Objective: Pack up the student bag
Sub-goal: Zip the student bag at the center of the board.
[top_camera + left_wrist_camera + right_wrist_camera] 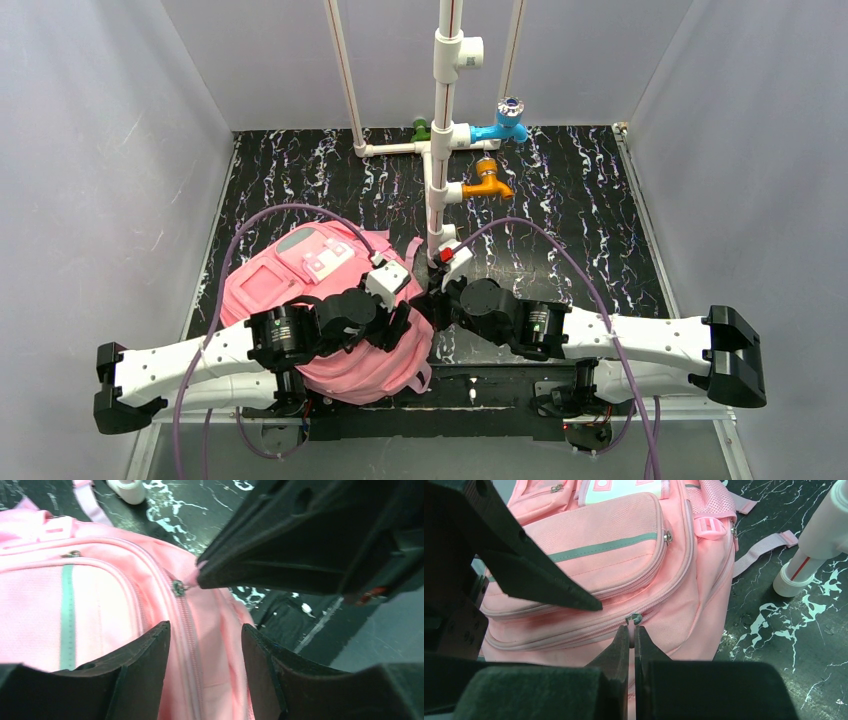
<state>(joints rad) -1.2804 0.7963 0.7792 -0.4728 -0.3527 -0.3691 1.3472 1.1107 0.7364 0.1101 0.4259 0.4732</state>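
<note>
Two tools work one zip: the right tool point(631, 632), pinched tight on the zip pull point(630, 621), could slip off that small tab if tugged askew; the left tool point(206, 641), jaws half-spread astride the seam, may miss the fabric, letting the student bag point(265, 285), at the near-left corner of the counter point(580, 200), slide.

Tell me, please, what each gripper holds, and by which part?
The right gripper pinches the zip pull of the bag. The left gripper straddles the zip seam; whether it grips cannot be told.
</note>
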